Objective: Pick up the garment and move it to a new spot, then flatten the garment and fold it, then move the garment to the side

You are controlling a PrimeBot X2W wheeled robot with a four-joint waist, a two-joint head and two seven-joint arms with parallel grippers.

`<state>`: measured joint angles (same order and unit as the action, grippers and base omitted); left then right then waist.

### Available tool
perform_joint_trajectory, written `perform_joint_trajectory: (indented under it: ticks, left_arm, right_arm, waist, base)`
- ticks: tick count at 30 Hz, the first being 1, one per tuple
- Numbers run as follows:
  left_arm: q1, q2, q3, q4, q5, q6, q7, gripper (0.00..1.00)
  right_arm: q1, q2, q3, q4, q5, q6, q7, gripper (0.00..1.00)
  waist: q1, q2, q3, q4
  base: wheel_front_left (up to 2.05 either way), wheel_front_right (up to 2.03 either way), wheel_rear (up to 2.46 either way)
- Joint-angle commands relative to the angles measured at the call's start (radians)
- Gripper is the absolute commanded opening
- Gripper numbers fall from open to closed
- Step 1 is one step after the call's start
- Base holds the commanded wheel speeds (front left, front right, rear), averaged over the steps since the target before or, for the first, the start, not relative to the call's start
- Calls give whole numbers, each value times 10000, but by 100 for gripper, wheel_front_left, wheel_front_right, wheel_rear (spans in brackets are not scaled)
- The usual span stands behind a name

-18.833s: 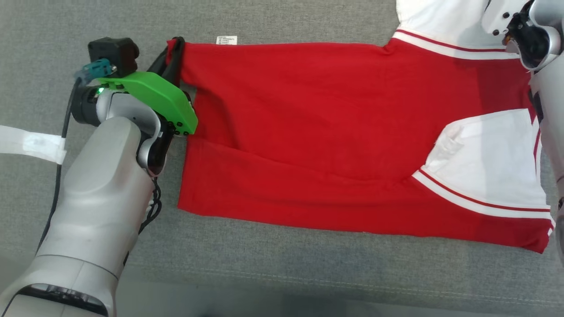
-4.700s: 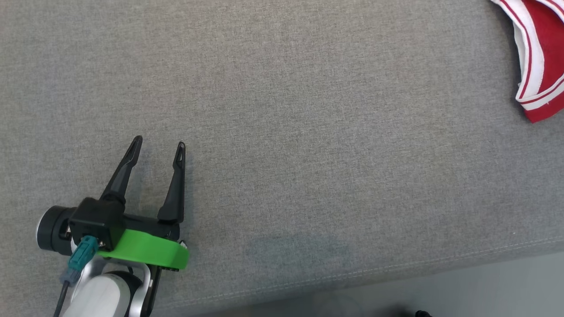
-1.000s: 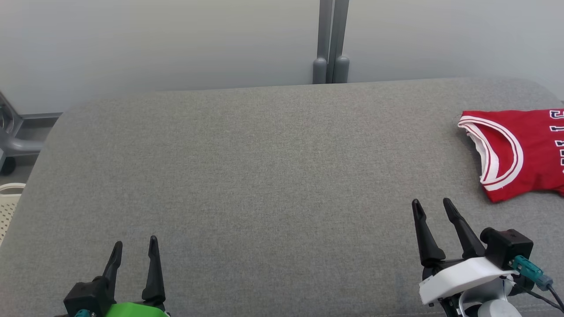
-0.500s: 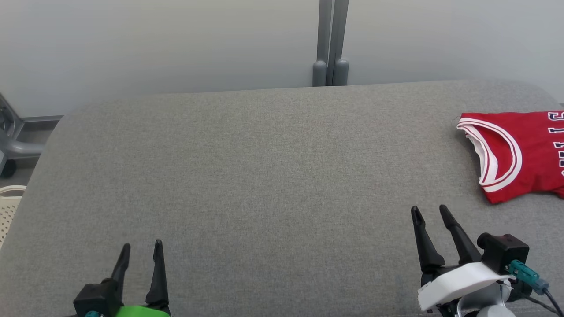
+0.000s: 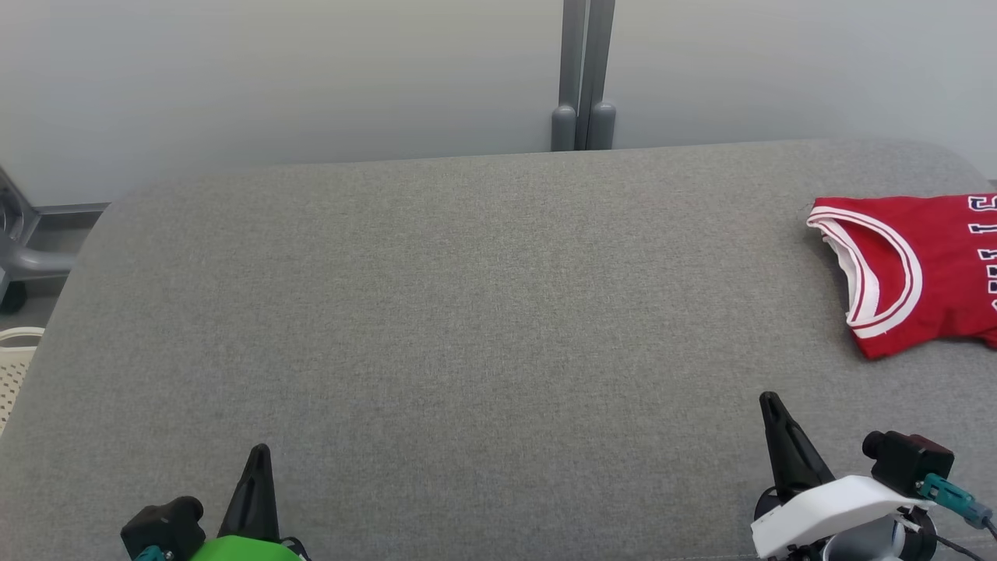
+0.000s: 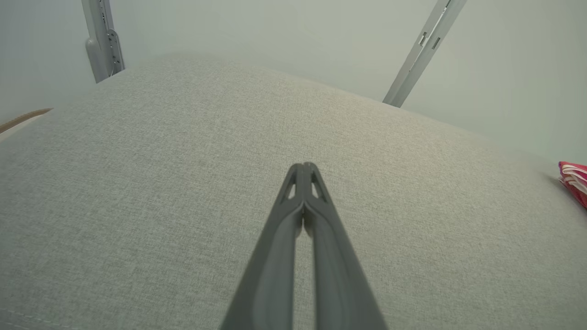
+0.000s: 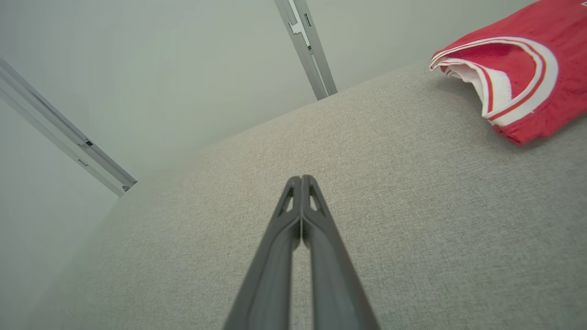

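Newly closed: two left fingers (image 6: 280, 256) pressed together, two right fingers (image 7: 279, 256) likewise; one garment (image 5: 952, 274) apart.

Open grey cushion (image 5: 467, 312); garment (image 5: 911, 265) far right.

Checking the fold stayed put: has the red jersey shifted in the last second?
No. The jersey lies where it did, equally far right of the grey post.

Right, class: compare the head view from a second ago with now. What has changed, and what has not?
Both closed: the left end effector and the right end effector stood open and are now shut on nothing. Both also sit a little lower in the head view. The folded red garment stays at the right of the grey cushion, untouched.
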<state>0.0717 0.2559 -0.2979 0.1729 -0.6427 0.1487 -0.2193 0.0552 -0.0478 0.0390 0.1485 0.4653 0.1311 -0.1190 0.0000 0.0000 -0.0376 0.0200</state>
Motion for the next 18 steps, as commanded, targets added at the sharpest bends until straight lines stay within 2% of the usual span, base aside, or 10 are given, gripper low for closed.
perform_joint_trajectory:
  ticks: [1, 18]
  left_arm:
    - [-358, -31, 170, -56, -368, -109, 75, 0]
    - [-930, -512, 869, 302, -2660, -767, 688, 0]
  right_arm:
    - [-323, -89, -92, -89, 447, -1, 75, 0]
    - [-698, -209, -548, 213, 3233, -1, 655, 0]
  waist:
    - [0, 0, 6, -2]
    - [0, 0, 74, -33]
  base:
    - [0, 0, 0]
    - [0, 0, 0]
